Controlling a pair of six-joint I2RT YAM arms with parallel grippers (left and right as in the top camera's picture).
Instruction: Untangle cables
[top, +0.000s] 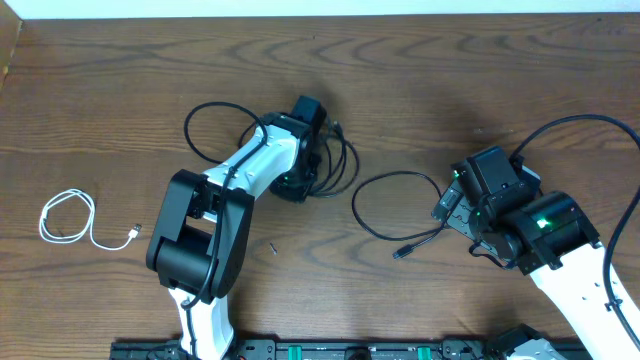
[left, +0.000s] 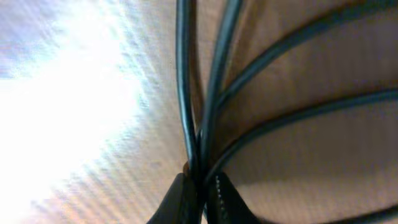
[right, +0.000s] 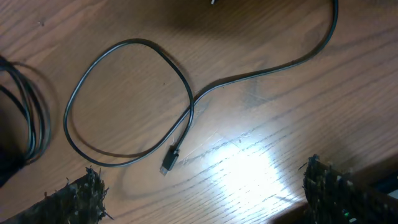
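With my left pincer (left: 200, 190) clamped on several strands of the long black cable (left: 182, 74) mid-tabletop (top: 450, 80) and my right pincer (right: 202, 177) spread wide above the looped short black cable (right: 132, 41), pulling may cinch the coil tighter rather than free it.

The left fingers (left: 179, 200) pinch nearly together; the right fingers (right: 76, 198) spread wide.

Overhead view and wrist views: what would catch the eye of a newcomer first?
The left hand pinches the bundled black cable near the middle of the table. A second black cable lies looped beside the open right hand. A white cable lies coiled alone at the far left.
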